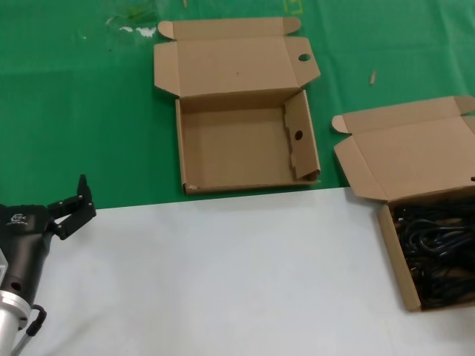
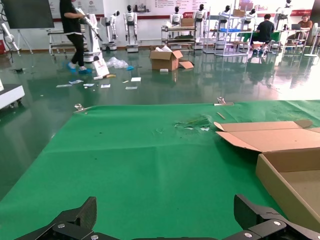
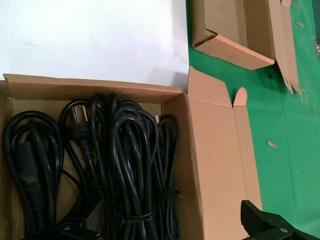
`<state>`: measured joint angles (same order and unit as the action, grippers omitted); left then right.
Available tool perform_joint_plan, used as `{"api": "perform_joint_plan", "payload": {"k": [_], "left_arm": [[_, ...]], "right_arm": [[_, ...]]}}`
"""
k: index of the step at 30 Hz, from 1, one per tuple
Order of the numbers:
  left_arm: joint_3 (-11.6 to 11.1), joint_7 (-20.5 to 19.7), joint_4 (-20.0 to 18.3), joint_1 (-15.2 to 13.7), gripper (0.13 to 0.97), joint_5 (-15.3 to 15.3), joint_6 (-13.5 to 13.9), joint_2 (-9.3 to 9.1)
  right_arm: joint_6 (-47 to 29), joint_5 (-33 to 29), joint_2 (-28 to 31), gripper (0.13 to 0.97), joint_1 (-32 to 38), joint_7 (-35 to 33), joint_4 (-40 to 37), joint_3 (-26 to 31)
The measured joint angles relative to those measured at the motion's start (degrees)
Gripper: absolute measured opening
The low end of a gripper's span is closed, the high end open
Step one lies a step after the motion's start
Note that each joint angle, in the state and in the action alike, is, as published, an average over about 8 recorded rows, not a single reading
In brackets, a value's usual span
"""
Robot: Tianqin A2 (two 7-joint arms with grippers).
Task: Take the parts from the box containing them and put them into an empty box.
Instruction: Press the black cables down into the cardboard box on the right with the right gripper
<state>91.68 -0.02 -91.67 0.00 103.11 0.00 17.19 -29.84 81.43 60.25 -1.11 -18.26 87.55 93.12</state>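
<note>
Green cloth and grey desk (image 1: pixel 223 282) carry the holed, empty brown carton (image 1: pixel 245 152), lid back to receive black coiled cords (image 3: pixel 100 165) from the plain carton (image 3: pixel 215 150). Left gripper (image 1: pixel 70 208) waits with jaws open; the right gripper's (image 3: pixel 272 225) jaws cannot be judged.

The head view looks down on both cartons. The left wrist view faces low across the green mat (image 2: pixel 140 155). The right wrist view sits close above the power cords (image 3: pixel 100 165), sharing both cartons with the head view.

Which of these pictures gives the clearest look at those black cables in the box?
The right wrist view. It looks straight down into the carton, so the coiled black power cords, their ties and a plug show plainly. The head view catches them only as a dark tangle at the picture's edge. The left wrist view shows none of them.
</note>
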Motion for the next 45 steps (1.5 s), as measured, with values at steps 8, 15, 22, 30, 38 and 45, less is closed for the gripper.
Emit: {"api": "perform_joint_plan", "payload": {"k": [8, 15, 22, 30, 38, 45], "left_arm": [[0.00, 0.00, 0.00, 0.00, 0.966, 0.00, 0.00, 0.00], [0.00, 0.00, 0.00, 0.00, 0.966, 0.00, 0.00, 0.00], [0.00, 0.00, 0.00, 0.00, 0.966, 0.00, 0.00, 0.00], [0.00, 0.00, 0.00, 0.00, 0.966, 0.00, 0.00, 0.00], [0.00, 0.00, 0.00, 0.00, 0.966, 0.00, 0.00, 0.00], [0.00, 0.00, 0.00, 0.00, 0.966, 0.00, 0.00, 0.00]], "right_arm": [[-0.06, 0.01, -0.07, 0.918, 1.66, 0.46, -0.86, 1.69], [0.34, 0.21, 0.49, 0.837, 1.44, 1.06, -0.95, 2.08], [0.50, -0.05, 0.89, 0.724, 1.40, 2.04, -0.96, 2.58], [0.44, -0.82, 1.04, 0.557, 1.96, 3.61, -1.21, 3.30], [0.33, -1.56, 1.19, 0.397, 3.09, 5.19, -1.67, 3.70], [0.39, -1.77, 1.40, 0.303, 3.65, 6.08, -1.59, 3.69]]}}
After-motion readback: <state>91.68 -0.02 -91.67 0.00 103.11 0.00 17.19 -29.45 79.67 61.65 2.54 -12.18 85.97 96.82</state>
